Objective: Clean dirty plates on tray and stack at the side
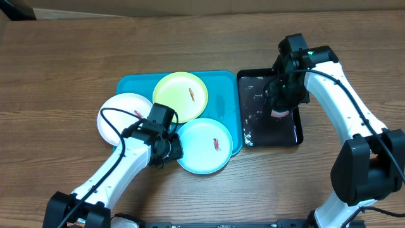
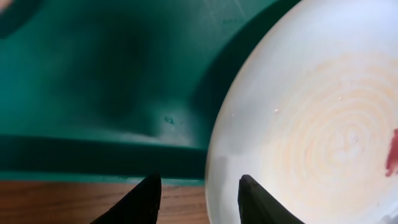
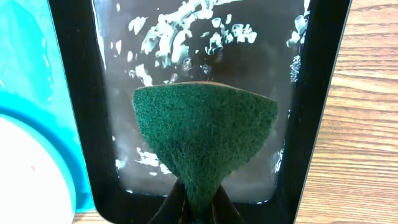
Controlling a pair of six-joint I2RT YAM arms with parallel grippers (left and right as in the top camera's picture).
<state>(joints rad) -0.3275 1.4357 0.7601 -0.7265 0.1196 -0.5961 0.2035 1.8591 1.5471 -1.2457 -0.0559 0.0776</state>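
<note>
The turquoise tray is crowded, and the three dirty plates overlap on it. The white plate hangs over its 9 o'clock edge, the yellow-green plate sits at 12 o'clock, and the light blue plate juts past the 5 o'clock corner. Tugging one is likely to drag or tip its neighbours.

The left gripper is released, its jaws apart astride the blue plate's rim at 9 o'clock. Closing too shallowly on that thin, slick lip could let the plate slide out or flip off the tray's raised wall onto the table.

The right gripper is clenched on the sponge, above the black tray just beside the turquoise tray at 3 o'clock. A pinch this narrow on something so soft may fold under scrubbing pressure and shove the plate rather than wipe it. The sponge may also drip on the way across.

The table is matte wood grain. The turquoise tray is smooth moulded plastic with rounded corners. The black tray is glossy and rectangular, and holds water flecked with white suds. The plates are round, shallow, hard plastic, and faint concentric rings show in the blue one. The sponge is coarse, fibrous green scourer squeezed into a fan shape. Each plate carries a small red-brown smear.
</note>
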